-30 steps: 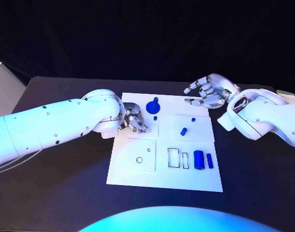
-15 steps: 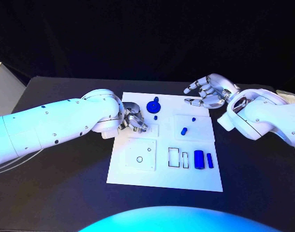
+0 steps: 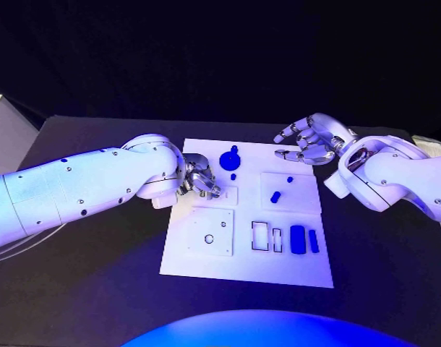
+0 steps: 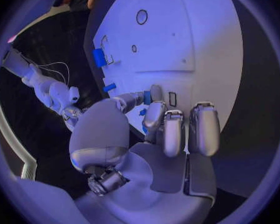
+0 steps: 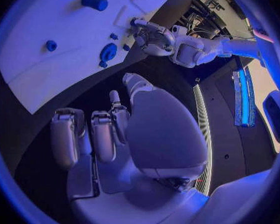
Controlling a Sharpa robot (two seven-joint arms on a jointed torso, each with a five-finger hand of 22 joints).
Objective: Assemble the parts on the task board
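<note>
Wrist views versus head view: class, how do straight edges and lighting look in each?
Head view: the task board keeps straight edges under blue-violet light, against a dark backdrop. Left wrist view: the board's edge bows into a curve. Right wrist view: the board bends likewise.

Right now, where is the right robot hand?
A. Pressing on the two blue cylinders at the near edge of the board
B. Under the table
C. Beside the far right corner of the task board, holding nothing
C: the right robot hand is beside the far right corner of the task board, fingers apart and holding nothing.
</note>
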